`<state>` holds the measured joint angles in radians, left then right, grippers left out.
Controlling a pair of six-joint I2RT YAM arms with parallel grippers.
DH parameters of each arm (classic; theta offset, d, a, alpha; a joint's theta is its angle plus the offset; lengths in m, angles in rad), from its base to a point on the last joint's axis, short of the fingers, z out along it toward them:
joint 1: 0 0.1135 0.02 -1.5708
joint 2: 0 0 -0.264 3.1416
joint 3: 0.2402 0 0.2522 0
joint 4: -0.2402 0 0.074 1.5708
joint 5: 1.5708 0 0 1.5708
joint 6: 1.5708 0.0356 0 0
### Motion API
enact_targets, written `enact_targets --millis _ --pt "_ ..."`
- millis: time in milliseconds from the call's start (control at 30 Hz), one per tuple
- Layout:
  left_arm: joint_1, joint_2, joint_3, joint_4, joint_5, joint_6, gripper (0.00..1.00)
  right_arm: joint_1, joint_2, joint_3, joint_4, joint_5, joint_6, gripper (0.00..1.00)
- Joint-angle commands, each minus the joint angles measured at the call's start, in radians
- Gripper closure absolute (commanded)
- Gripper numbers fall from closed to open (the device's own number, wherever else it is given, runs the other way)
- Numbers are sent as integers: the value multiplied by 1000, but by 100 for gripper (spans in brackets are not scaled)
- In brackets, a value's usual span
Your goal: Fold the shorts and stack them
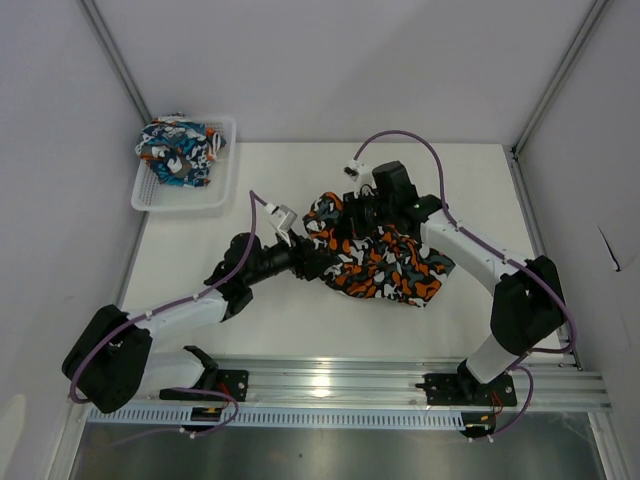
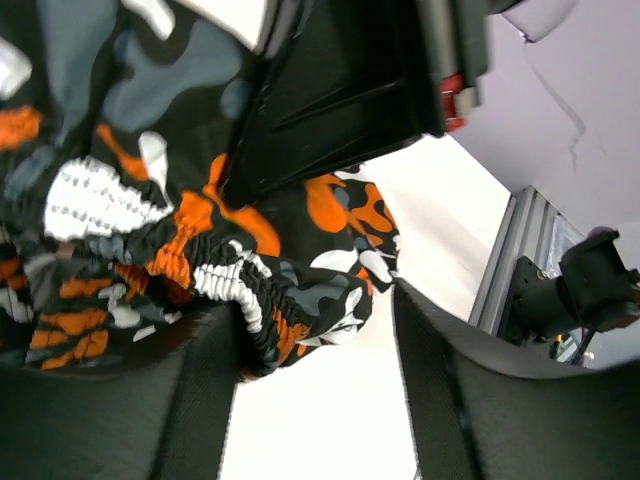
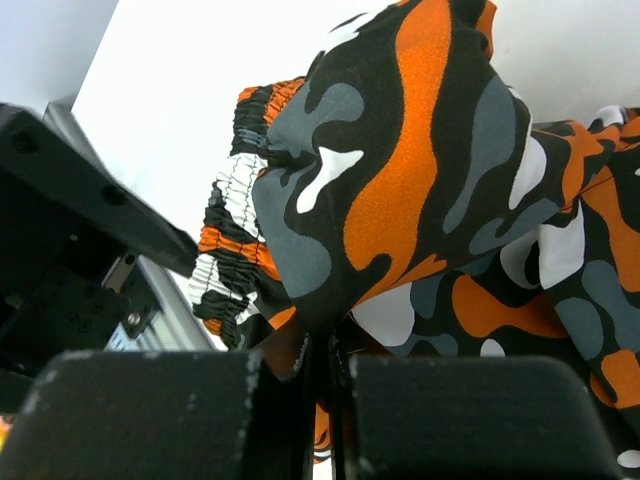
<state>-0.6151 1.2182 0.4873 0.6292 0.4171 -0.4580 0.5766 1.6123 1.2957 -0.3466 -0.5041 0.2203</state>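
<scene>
The orange, black, grey and white camouflage shorts (image 1: pixel 385 265) lie crumpled at the table's middle. My right gripper (image 1: pixel 352 215) is shut on a fold of this fabric (image 3: pixel 400 180) at the pile's upper left corner, and the cloth hangs bunched from the pinched jaws (image 3: pixel 330 350). My left gripper (image 1: pixel 312 262) stands open at the pile's left edge. The elastic waistband (image 2: pixel 230 285) rests against the inner side of its left finger, and bare table shows between the fingers (image 2: pixel 315 335). The blue-teal cartoon shorts (image 1: pixel 178 150) sit bunched in the basket.
A white mesh basket (image 1: pixel 185 205) stands at the table's far left corner. The right gripper's black body (image 2: pixel 340 90) hangs close above the left fingers. An aluminium rail (image 1: pixel 400 385) runs along the near edge, and grey walls close in both sides.
</scene>
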Motion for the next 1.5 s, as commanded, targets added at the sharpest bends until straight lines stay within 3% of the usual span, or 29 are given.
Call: enact_targets --millis 0,100,267,400,467,533,633,733,967,1167,1467 --pt "-17 -39 19 72 58 44 39 -17 15 59 -55 -112 -35 97" --pt "-23 -23 43 40 60 53 51 -17 18 62 -68 -125 -50 97" --pt "-28 4 60 27 74 53 61 -24 15 60 -63 -148 -49 97" --pt "-31 7 68 15 72 56 79 -29 24 65 -39 -182 -26 97" --pt "-32 9 69 6 75 53 80 -31 28 63 -32 -197 -21 97" --pt "-35 17 71 9 77 48 99 -31 28 60 -28 -198 -13 97" --pt "-35 26 83 -14 72 44 100 -31 23 53 -25 -192 -18 95" --pt "-35 1 96 -52 45 29 100 -31 6 42 -29 -124 -24 68" --pt "-35 -215 161 -359 -199 -76 100 -55 -124 -61 41 181 13 33" --pt "-8 -322 281 -756 -466 -136 100 -92 -288 -202 110 335 56 30" --pt "187 -399 192 -804 -387 -189 100 -176 -433 -444 158 469 122 32"
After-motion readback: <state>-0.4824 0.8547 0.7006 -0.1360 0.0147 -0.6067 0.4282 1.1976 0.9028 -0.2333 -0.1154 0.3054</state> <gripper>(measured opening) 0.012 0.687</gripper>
